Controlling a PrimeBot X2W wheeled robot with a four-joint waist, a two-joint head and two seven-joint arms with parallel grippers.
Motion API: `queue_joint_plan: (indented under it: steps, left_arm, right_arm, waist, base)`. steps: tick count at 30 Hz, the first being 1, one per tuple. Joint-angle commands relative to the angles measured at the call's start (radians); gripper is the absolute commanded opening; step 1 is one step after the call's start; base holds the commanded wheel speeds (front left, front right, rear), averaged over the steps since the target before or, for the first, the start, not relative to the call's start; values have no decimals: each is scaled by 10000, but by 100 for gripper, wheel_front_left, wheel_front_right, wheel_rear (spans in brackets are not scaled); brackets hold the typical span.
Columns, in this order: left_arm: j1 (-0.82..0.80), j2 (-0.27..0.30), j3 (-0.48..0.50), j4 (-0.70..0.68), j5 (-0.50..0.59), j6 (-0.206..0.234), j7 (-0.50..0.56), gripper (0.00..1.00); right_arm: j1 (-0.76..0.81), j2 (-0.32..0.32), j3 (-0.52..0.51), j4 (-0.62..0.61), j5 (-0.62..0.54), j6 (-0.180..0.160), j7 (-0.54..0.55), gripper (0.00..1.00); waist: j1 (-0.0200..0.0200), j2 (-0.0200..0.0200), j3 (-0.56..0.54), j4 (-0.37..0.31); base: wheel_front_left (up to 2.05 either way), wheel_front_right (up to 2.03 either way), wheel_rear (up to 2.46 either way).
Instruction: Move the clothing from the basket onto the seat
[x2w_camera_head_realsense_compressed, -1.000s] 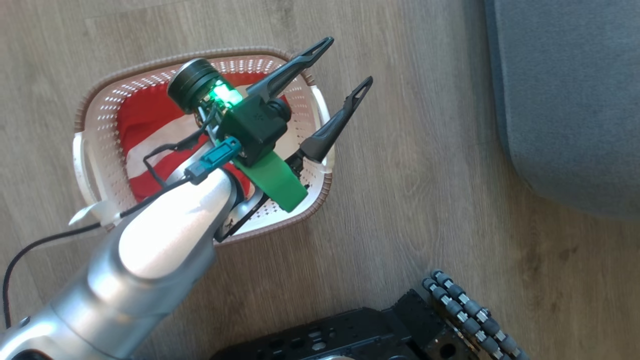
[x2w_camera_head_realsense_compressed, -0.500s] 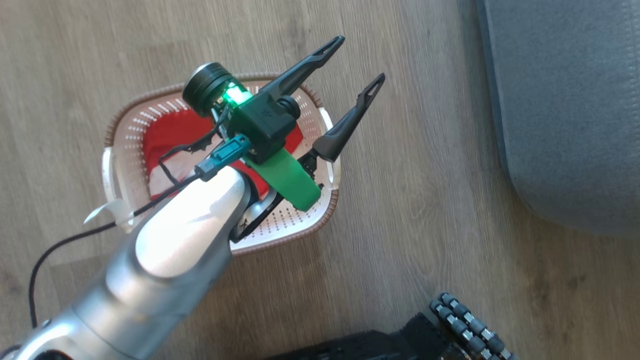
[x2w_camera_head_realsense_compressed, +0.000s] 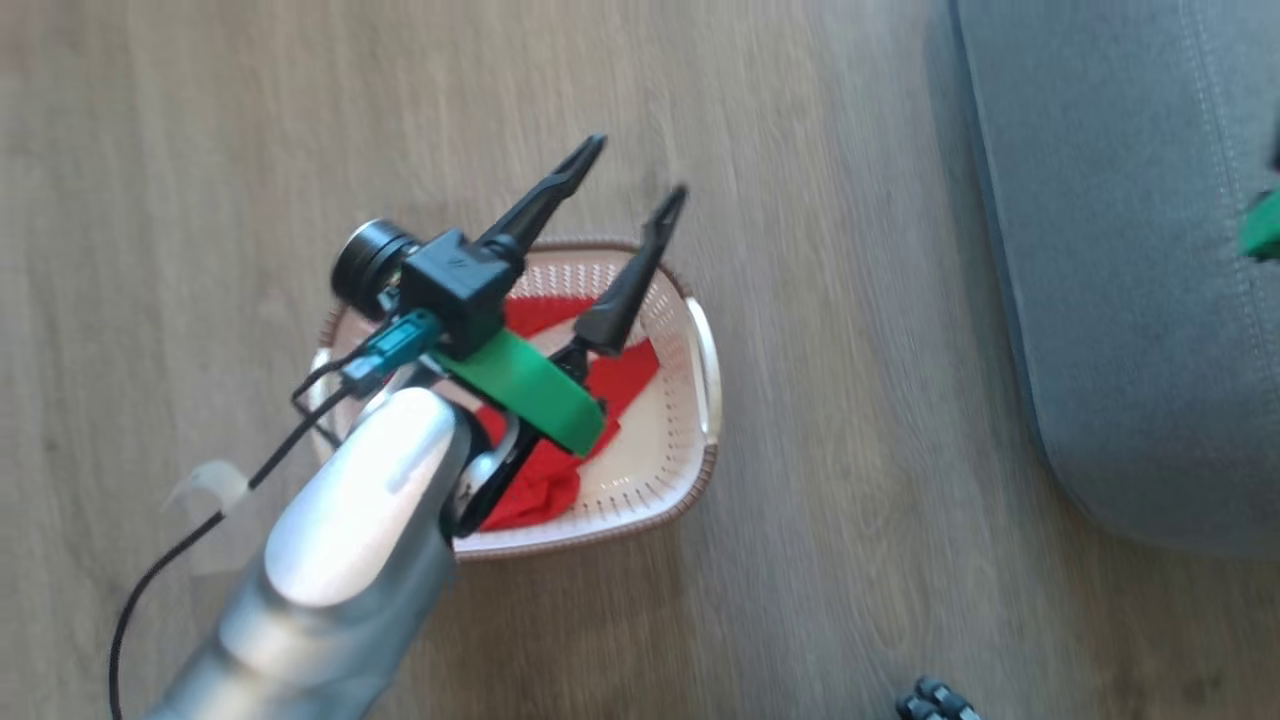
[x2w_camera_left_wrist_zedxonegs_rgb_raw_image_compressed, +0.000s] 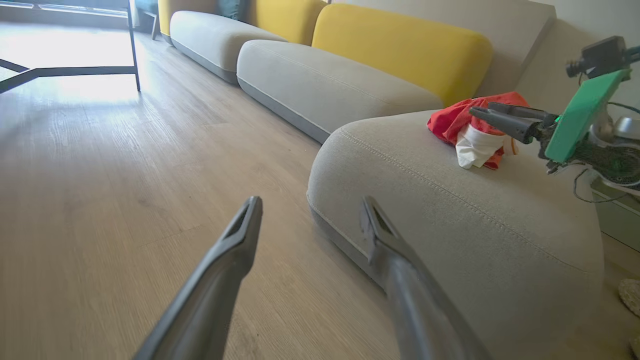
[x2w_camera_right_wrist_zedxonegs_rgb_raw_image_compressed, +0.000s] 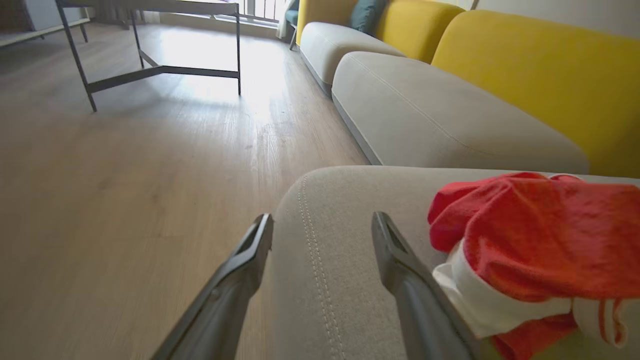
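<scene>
Left claw (x2w_camera_head_realsense_compressed: 632, 170) wide apart and empty, hanging over the basket (x2w_camera_head_realsense_compressed: 700, 480) on the floor (x2w_camera_head_realsense_compressed: 850, 400), fingertips reaching past the far rim in the head view. Seems placed there in order to go down for the next piece without a long travel. Inside the basket, red clothing (x2w_camera_head_realsense_compressed: 625, 375), crumpled and partly hidden under the wrist, so the emptying is not finished. In the left wrist view, same claw (x2w_camera_left_wrist_zedxonegs_rgb_raw_image_compressed: 310, 202) looking low across the floor, nothing gripped between the fingers.

To the right, past a strip of floor and well apart from the basket, the grey seat (x2w_camera_head_realsense_compressed: 1120, 250). On top of it, in the left wrist view, one red and white garment (x2w_camera_left_wrist_zedxonegs_rgb_raw_image_compressed: 460, 122), bunched in a heap well back from the rounded corner. Likely put so far in so as not to slide off. Right claw (x2w_camera_left_wrist_zedxonegs_rgb_raw_image_compressed: 482, 108) just beside that garment, over the cushion. From its own view, spread wide (x2w_camera_right_wrist_zedxonegs_rgb_raw_image_compressed: 322, 219) with only the stitched seam of the seat between the fingers. Garment (x2w_camera_right_wrist_zedxonegs_rgb_raw_image_compressed: 530, 235) at its right side, lying free and not gripped. One piece on the seat, the rest in the basket: task judged about halfway.
</scene>
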Motion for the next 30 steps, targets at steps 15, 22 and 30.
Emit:
queue_joint_plan:
  steps: [15, 22, 30]
  left_arm:
    - [2310, -296, 3690, 218, 776, -46, -41, 100]
    - [3096, -460, 5029, 396, 1226, 24, -41, 100]
    - [4003, -655, 6433, 619, 1696, 118, -41, 100]
  right_arm:
    - [2078, 527, 1542, -2485, 522, 69, -42, 100]
    - [2925, 960, 1831, -2870, 431, 69, -42, 100]
    - [4029, 1680, 1991, -3180, 95, 69, -42, 100]
  waist:
    - [1, 0, -2552, 1384]
    - [1, 0, -3264, 1381]
    - [1, 0, -3925, 1191]
  base:
    - [0, 0, 0]
    - [0, 0, 0]
    - [0, 0, 0]
